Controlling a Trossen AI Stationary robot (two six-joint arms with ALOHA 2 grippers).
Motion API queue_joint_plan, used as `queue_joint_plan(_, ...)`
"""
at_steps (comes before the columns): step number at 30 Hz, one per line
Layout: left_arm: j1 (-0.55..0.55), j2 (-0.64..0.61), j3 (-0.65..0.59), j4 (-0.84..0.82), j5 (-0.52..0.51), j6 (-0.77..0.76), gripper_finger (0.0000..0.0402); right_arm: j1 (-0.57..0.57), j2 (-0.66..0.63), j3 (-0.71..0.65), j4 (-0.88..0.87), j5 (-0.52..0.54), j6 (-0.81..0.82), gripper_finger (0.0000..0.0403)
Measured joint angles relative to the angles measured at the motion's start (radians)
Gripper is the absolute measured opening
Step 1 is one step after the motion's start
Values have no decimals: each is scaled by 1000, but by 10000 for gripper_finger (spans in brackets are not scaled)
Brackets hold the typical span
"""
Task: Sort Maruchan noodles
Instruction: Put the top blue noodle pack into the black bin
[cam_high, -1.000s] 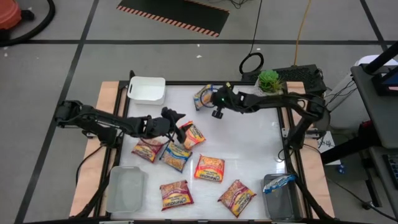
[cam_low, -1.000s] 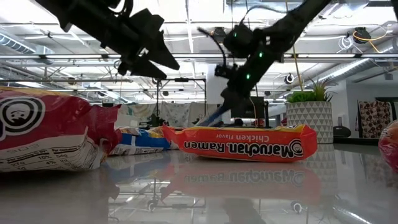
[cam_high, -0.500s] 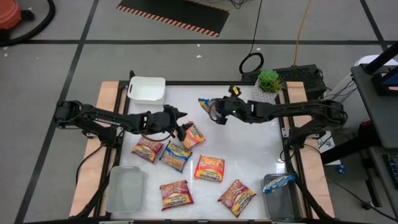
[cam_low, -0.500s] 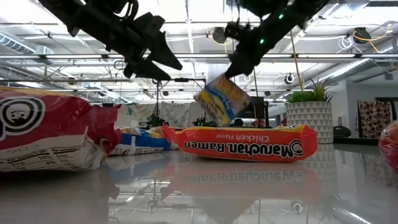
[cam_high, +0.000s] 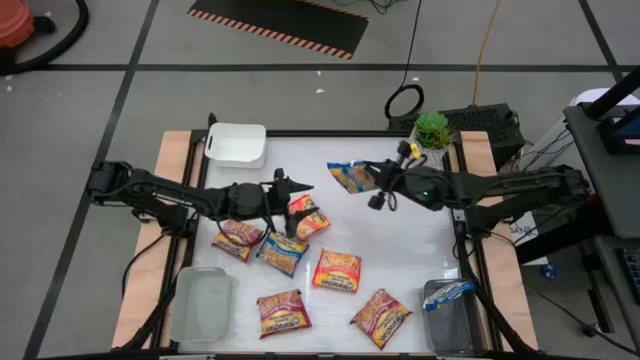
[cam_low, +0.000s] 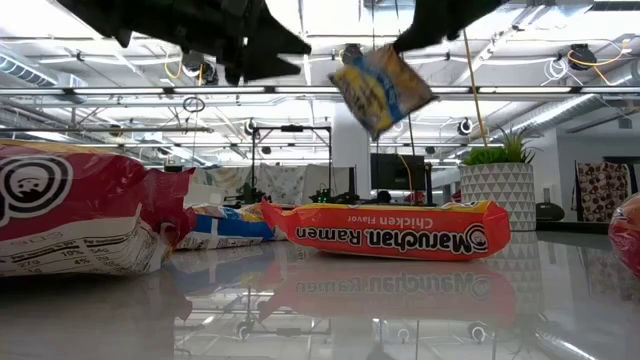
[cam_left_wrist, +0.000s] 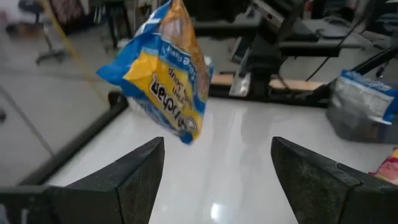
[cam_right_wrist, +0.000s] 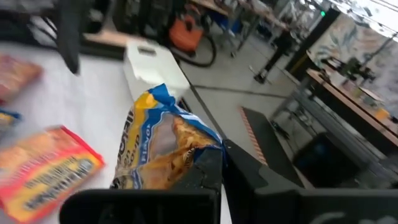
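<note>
The right gripper (cam_high: 372, 180) pinches 1 blue noodle packet (cam_high: 349, 176) by its edge, aloft toward the table's 12 o'clock; it may slip free mid-carry. The left gripper (cam_high: 297, 187) hovers wide, empty, near the packets at 9 o'clock.

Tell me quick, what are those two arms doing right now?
Right gripper shut on blue noodle packet, held clear above the table. Left gripper open, empty, over orange-red packet. Nothing blocking between them.
</note>
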Motion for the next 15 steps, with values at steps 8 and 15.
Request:
queue_joint_plan(8,-56,0,0,106,0,105,299,146,-36,0,12,126,-6,0)
queue_joint_plan(15,-69,70,0,164,-12,45,303,257,-36,0,61,206,-16,0)
